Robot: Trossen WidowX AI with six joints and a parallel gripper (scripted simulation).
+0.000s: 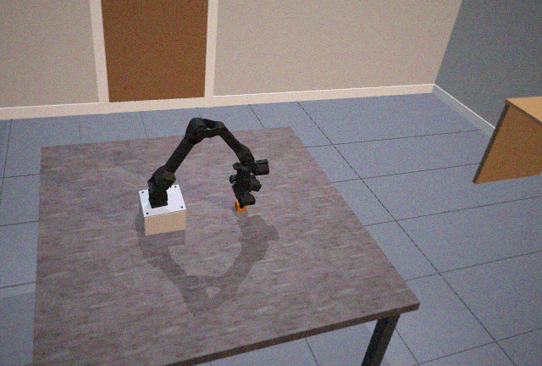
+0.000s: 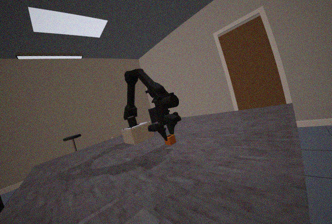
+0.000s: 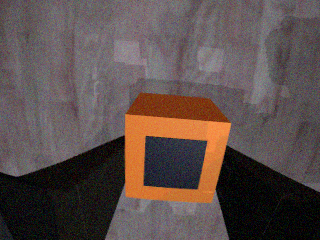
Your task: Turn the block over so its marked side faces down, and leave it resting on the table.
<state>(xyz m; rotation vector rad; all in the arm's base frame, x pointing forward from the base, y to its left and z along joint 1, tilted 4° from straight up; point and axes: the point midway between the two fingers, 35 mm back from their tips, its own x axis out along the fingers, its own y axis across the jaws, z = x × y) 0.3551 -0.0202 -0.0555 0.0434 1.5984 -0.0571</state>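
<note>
A small orange block point(image 1: 238, 206) point(image 2: 170, 139) point(image 3: 176, 126) rests on the grey table point(image 1: 109, 265) point(image 2: 227, 149) point(image 3: 67, 60). Its marked side, a dark blue square point(image 3: 175, 162), faces up toward the wrist camera. My gripper point(image 1: 241, 202) point(image 2: 168, 135) point(image 3: 172, 148) points straight down over the block, and its black fingers press against the block's left and right sides. It is shut on the block, which still sits on the table top.
The arm's white base box point(image 1: 163, 211) point(image 2: 135, 133) stands on the table to the block's left. A wooden cabinet point(image 1: 511, 143) stands on the floor at the far right, off the table.
</note>
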